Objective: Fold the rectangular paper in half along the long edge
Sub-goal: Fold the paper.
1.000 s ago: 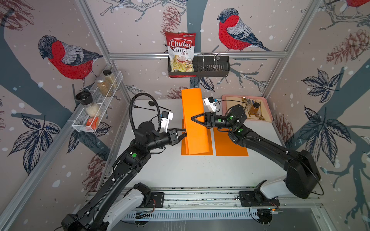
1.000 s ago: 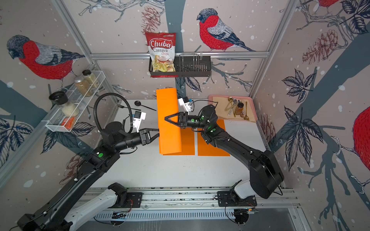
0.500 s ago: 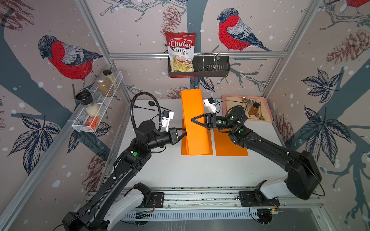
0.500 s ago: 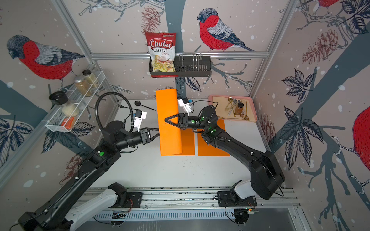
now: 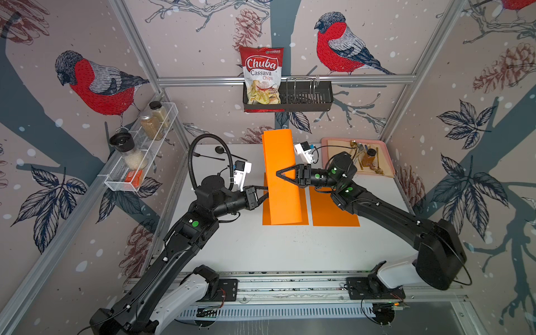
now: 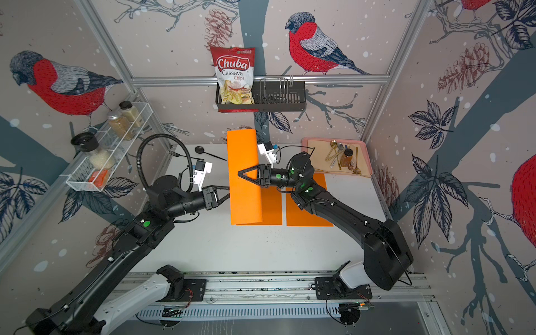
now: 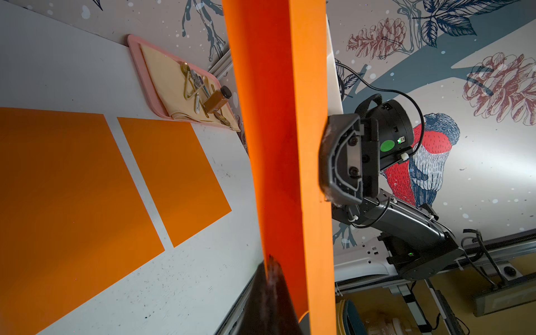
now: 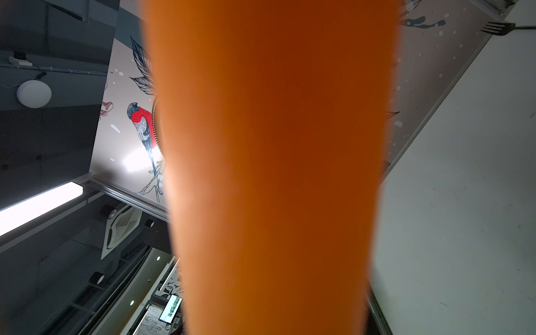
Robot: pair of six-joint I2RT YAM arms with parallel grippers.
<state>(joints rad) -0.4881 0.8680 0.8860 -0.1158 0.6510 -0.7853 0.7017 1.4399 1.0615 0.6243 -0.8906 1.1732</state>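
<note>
Paper (image 5: pixel 285 206), orange and bowed, hung raised off the desk (image 5: pixel 261 255), its near end above one of two flat orange sheets (image 5: pixel 333 210). The left claw (image 5: pixel 264 196), the nearer one, was clenched on its left long edge. The right claw (image 5: pixel 279 175), slightly farther back, met it from the opposite side, its grip impossible to tell. The paper thus lay between the claws, its long axis running near to far and pointing at the back wall (image 5: pixel 214 121), so the crease would likely follow that axis.

A lab robot cell, shown by its aluminium frame (image 5: pixel 203 80), bird-printed wall panels (image 5: pixel 188 34) and base rail (image 5: pixel 290 285).
</note>
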